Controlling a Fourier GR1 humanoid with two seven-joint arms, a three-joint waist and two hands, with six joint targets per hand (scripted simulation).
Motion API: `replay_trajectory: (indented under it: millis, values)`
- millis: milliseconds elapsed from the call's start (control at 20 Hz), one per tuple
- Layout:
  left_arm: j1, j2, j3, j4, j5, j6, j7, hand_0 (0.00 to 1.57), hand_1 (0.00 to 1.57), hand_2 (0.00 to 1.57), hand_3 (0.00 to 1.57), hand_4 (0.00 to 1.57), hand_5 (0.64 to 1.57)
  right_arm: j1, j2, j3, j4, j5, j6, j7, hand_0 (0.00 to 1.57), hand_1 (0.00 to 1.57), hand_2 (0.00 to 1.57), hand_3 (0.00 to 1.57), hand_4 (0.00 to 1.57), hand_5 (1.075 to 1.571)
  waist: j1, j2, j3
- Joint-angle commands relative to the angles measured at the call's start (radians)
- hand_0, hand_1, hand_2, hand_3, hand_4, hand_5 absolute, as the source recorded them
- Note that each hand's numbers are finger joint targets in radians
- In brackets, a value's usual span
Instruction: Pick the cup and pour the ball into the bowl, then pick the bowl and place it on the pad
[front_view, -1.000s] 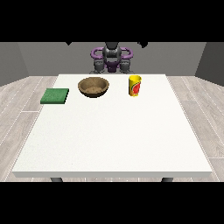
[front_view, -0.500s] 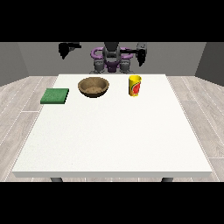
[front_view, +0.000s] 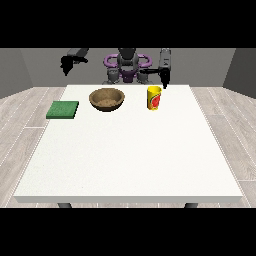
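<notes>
**Front view: nothing picked up yet**

Front view, read from nine o'clock across to three: the green pad (front_view: 63, 109) lay bare near the table's (front_view: 130, 160) left edge. Above it, the hand at the view's left (front_view: 66, 64) hung in the air, holding nothing; its fingers could not be made out. The wooden bowl (front_view: 106, 98) sat unmoved, the yellow cup (front_view: 154, 97) upright just beside it. The hand at the view's right (front_view: 164, 77) hovered at the cup's twelve o'clock, apart from it, fingers equally unreadable. Every step remained. No ball showed; presumably the cup's wall hid it.
</notes>
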Motion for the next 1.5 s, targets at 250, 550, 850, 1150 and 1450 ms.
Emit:
replay_trajectory:
  millis: [250, 550, 850, 1150, 1450]
  values:
    - [-0.116, -0.022, 0.090, 0.309, -0.003, 0.033, -0.219, 0.00, 0.00, 0.00, 0.00, 0.00, 1.470, -0.060, -0.100, -0.087, 0.090, -0.079, 0.117, -0.014, 0.00, 0.00, 0.00, 0.00, 0.24, 1.570, -0.048, 0.055, -0.0001]
    - [-0.225, 0.012, 0.147, 0.485, -0.028, 0.095, -0.301, 0.76, 0.76, 0.00, 0.00, 0.00, 1.453, -0.110, -0.122, -0.113, 0.139, -0.077, 0.153, -0.081, 0.00, 0.00, 0.00, 0.00, 0.27, 1.567, -0.071, 0.123, 0.0000]
    - [-0.191, -0.033, 0.120, 0.576, -0.121, 0.267, -0.340, 1.31, 1.31, 1.57, 1.57, 1.19, 1.554, -0.037, -0.155, -0.144, 0.143, -0.120, 0.221, -0.060, 0.00, 0.00, 0.00, 0.00, 0.24, 1.570, -0.110, 0.074, 0.0002]
    - [-0.309, 0.018, 0.042, 0.582, -0.263, 0.387, -0.144, 1.30, 1.30, 1.57, 1.57, 1.23, 1.555, -0.107, -0.198, -0.168, 0.212, -0.148, 0.204, 0.027, 0.00, 0.00, 0.00, 0.00, 0.38, 1.571, -0.076, -0.002, 0.0012]
    - [-0.431, 0.042, -0.126, 0.645, -0.539, 0.528, 0.128, 1.33, 1.33, 1.57, 1.57, 1.22, 1.555, -0.197, -0.252, -0.178, 0.246, -0.167, 0.143, 0.165, 0.00, 0.00, 0.00, 0.00, 0.54, 1.570, -0.049, -0.093, 0.0034]
